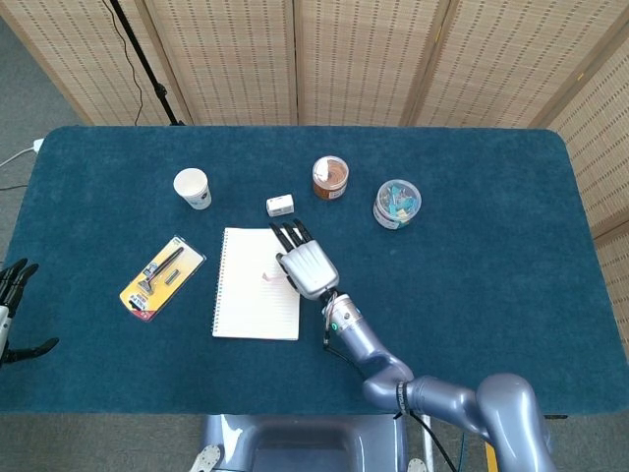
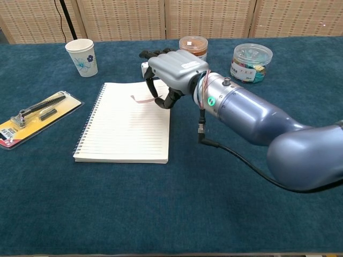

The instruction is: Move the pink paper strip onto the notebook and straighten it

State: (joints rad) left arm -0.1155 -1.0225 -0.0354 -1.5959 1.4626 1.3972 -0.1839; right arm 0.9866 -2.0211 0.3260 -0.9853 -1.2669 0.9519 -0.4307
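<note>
The pink paper strip is pinched in the fingers of the right hand, which is held over the upper right part of the notebook. The strip is seen curving out to the left of the hand, above the lined page; whether its free end touches the paper cannot be told. The notebook is laid open on the blue desk, its spiral binding along the left edge. Just behind the hand, a small white box is seen, with a brown-filled jar and a clear tub of coloured clips further right. A paper cup and a yellow-carded tool pack are set to the left. The left hand is glimpsed at the desk's left edge, fingers spread and holding nothing.
</note>
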